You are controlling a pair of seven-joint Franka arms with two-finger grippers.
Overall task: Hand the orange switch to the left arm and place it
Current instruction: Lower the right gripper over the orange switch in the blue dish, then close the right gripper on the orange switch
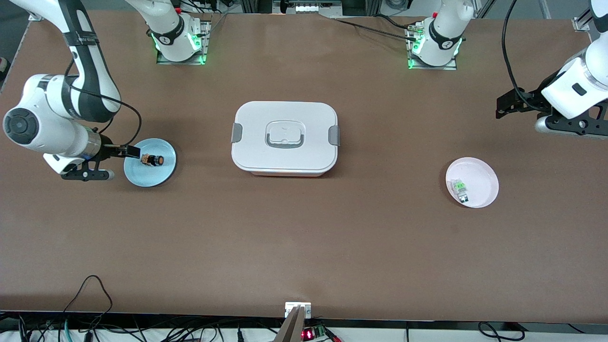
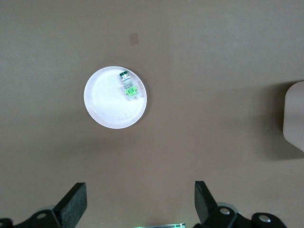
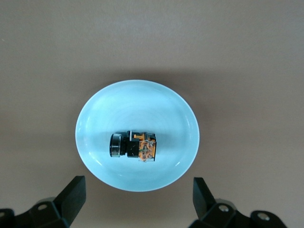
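Note:
The orange switch lies on its side on a light blue plate toward the right arm's end of the table. It also shows in the right wrist view, black round end and orange part, in the plate. My right gripper is open and empty above the plate's rim; in its wrist view the fingers straddle the rim, apart from the switch. My left gripper is open and empty, high over the left arm's end of the table. The white box stands mid-table between the plates.
A pale pink plate with a small clear switch with a green part lies toward the left arm's end; both show in the left wrist view, the plate and the switch. The box's edge shows there too.

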